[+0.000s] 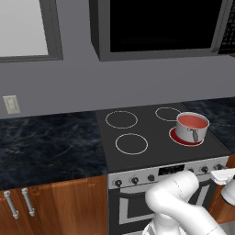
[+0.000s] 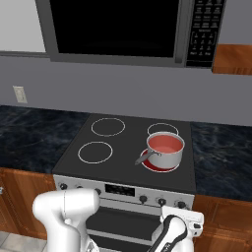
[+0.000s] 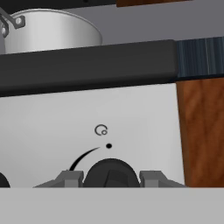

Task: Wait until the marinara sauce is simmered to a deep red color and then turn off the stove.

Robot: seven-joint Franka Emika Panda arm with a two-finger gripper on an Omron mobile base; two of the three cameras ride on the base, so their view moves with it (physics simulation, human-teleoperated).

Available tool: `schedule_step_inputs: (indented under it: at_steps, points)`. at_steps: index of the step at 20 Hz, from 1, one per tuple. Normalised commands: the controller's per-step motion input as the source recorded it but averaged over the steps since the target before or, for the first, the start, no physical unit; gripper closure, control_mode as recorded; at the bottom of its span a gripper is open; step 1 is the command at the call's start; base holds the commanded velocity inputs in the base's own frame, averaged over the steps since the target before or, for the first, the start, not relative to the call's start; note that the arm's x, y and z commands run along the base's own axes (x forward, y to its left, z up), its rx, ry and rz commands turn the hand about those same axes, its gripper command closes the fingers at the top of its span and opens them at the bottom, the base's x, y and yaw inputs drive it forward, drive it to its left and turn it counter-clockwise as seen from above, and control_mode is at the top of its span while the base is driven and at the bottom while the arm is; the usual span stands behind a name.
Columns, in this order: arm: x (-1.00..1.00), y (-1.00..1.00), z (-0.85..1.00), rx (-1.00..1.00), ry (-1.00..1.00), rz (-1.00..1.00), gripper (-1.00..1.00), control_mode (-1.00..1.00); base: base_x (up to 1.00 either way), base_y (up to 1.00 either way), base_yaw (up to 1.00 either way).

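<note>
The marinara sauce (image 1: 192, 121) (image 2: 165, 143) is a flat salmon-red patch inside a steel pot (image 1: 190, 133) (image 2: 165, 156) (image 3: 52, 33). The pot stands on the front right burner (image 1: 176, 137) (image 2: 147, 162), which glows red, on the black glass stove (image 1: 151, 133) (image 2: 128, 147). My gripper (image 3: 110, 177) is low at the stove's silver front panel. Its two fingers sit tight against either side of a black knob (image 3: 110, 171), the one nearest the wooden cabinet on the right, so it is shut on that knob.
A black microwave (image 1: 156, 27) (image 2: 118, 27) hangs above the stove. Dark marble counters (image 1: 46, 142) (image 2: 29, 138) flank it, with a wall outlet (image 1: 11, 104) (image 2: 19, 93) to the left. A wooden cabinet face (image 3: 201, 131) stands right beside the knob. Other knobs (image 1: 118, 182) (image 2: 142, 199) line the panel.
</note>
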Motion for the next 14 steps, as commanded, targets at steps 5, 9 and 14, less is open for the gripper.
schedule_step_inputs:
  at_steps: [5,9,14]
  points:
    - [0.0,0.0,0.0,0.0,0.0,0.0,1.0,-1.0,0.0,0.0,0.0]
    - [0.0,0.0,0.0,0.0,0.0,0.0,1.0,-1.0,0.0,0.0,0.0]
    - [0.0,0.0,0.0,0.0,0.0,0.0,1.0,-1.0,0.0,0.0,0.0]
